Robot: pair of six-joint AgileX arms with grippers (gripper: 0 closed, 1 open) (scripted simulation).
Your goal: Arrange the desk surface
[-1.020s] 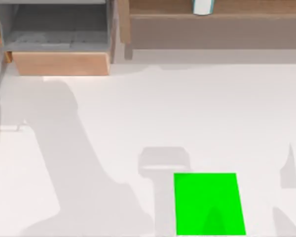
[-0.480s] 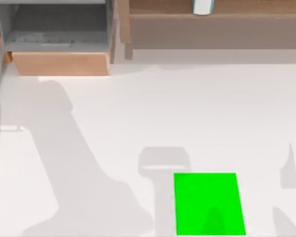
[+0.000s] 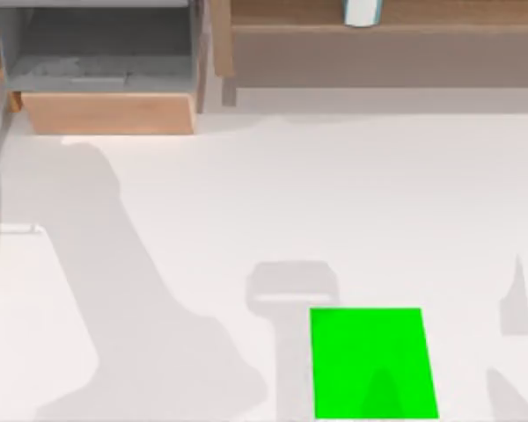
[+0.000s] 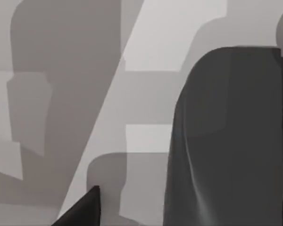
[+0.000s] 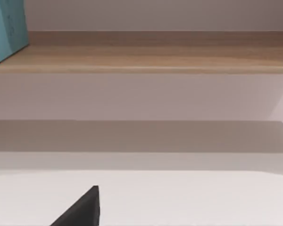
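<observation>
Overhead, my desk surface (image 3: 334,193) with green rectangle (image 3: 374,362).
No writing is legible; the state of my grippers cannot be told.

You have wide free room across the middle of the tabletop (image 3: 334,193), which lies bare from left to right. Along the far edge the open drawer (image 3: 106,79) at far left and the wooden shelf (image 3: 387,35), carrying a teal box (image 3: 363,10), block passage. A flat green rectangle (image 3: 374,362) lies near the front.
</observation>
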